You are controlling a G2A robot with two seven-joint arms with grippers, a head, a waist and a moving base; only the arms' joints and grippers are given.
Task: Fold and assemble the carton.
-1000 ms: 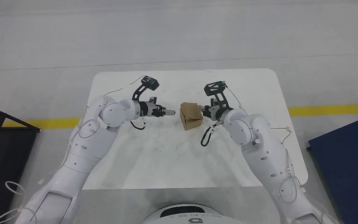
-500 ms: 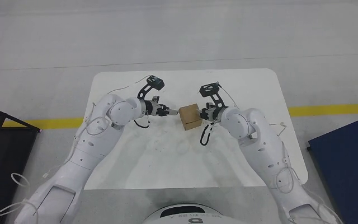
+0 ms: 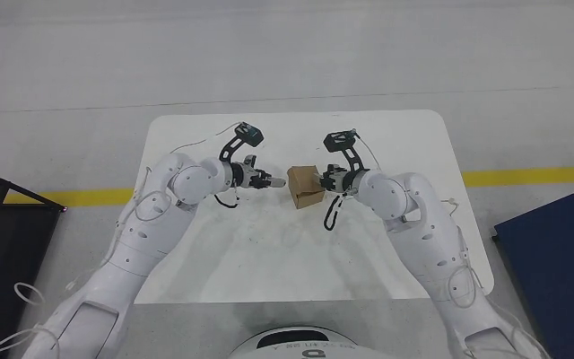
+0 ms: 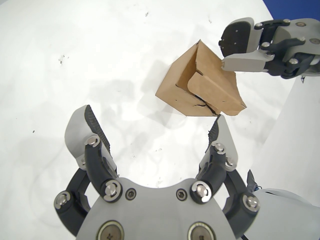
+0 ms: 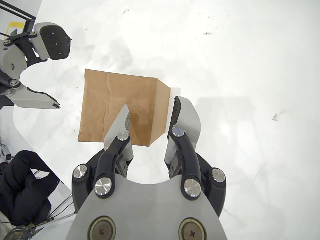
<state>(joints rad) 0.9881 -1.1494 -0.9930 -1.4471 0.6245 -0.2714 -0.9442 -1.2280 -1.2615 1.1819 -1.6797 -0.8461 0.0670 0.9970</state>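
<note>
A small brown carton point(image 3: 305, 186) lies on the white table point(image 3: 296, 260) between my two grippers. Its end toward my left gripper has flaps folded partly in, with torn seams point(image 4: 200, 93). My left gripper point(image 3: 273, 180) is open just short of that end point(image 4: 153, 116); one fingertip point(image 4: 218, 123) is close to the carton's lower corner. My right gripper point(image 5: 151, 107) is open and partly narrowed astride the opposite edge of the carton point(image 5: 117, 106). One finger point(image 5: 122, 118) lies over the top panel. The other pad point(image 5: 183, 116) stands beside the side wall with a thin gap.
The table's rounded edges lie well beyond both grippers. A blue panel point(image 3: 538, 242) is on the floor to the right and a dark frame point(image 3: 18, 233) to the left. Bare table surface lies in front of the carton.
Both grippers have closed in on the carton from either side. The carton has stayed in place.
</note>
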